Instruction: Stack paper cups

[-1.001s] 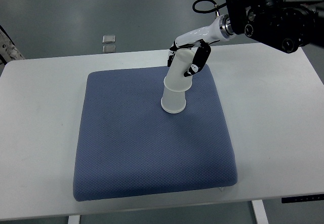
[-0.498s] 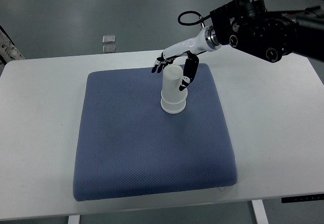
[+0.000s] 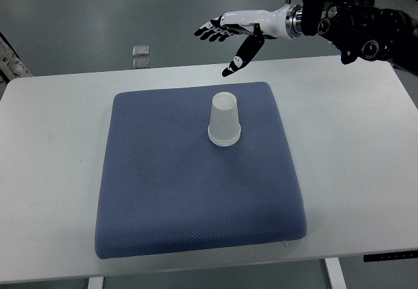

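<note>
So the paper cups point(image 3: 224, 119) are sitting upside down on the blue cushion point(image 3: 196, 191), rim down, a bit above the cushion's middle and toward its far right part. They look nested into one neat stack, since there's a doubled rim at the bottom. The stack stands straight, with nothing touching it.

The right robot hand point(image 3: 228, 37) is up beyond the far edge of the cushion, well clear of the cups. Its fingers are spread wide and pointing left, thumb hanging down, and it's holding nothing at all. The arm comes in from the top right corner, a white forearm going into a chunky black housing.

The cushion lies flat on the white surface point(image 3: 59, 145). On the grey floor past the far edge there's a small pale square thing point(image 3: 140, 50); I can't really tell what it is.
</note>
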You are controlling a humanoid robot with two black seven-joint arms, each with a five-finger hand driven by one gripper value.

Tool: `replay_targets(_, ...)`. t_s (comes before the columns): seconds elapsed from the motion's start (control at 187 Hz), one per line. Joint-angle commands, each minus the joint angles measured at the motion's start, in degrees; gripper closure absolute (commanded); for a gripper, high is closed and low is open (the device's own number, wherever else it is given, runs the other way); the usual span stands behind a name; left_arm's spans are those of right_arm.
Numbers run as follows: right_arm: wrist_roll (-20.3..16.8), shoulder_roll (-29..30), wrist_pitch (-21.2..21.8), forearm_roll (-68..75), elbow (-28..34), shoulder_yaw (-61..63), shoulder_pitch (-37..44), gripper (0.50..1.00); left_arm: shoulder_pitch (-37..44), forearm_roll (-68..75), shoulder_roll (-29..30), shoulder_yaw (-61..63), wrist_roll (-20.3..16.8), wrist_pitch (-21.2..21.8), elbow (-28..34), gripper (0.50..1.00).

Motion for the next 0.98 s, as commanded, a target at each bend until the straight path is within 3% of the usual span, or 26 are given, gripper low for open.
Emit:
replay_targets(0.0,-0.1,1.5,-0.6,5.0,-4.9,6.2,-4.9,0.587,0.0,0.0,0.0,0.0,0.0,0.0,0.0,0.500)
replay_targets(0.128,-1.7,3.4,-1.1,13.7,-7.4,11.7,-9.9,0.587,0.0,0.0,0.0,0.0,0.0,0.0,0.0,0.500)
replay_targets(0.273,-9.1,6.2,-4.6,30.3,-10.0,16.1,-16.3,0.587,0.0,0.0,0.0,0.0,0.0,0.0,0.0,0.500)
replay_targets(0.353,-11.2,7.7,-7.5,39.4,-10.5,16.3,-18.3,0.587,0.0,0.0,0.0,0.0,0.0,0.0,0.0,0.500)
replay_targets(0.551,-10.8,10.8,-12.5,55.2,-10.5,16.4,-21.0,0.587,0.0,0.0,0.0,0.0,0.0,0.0,0.0,0.500)
replay_targets(0.974,-9.6,11.1,-11.9,56.1,-9.8,16.4,-22.0,0.587,0.0,0.0,0.0,0.0,0.0,0.0,0.0,0.500)
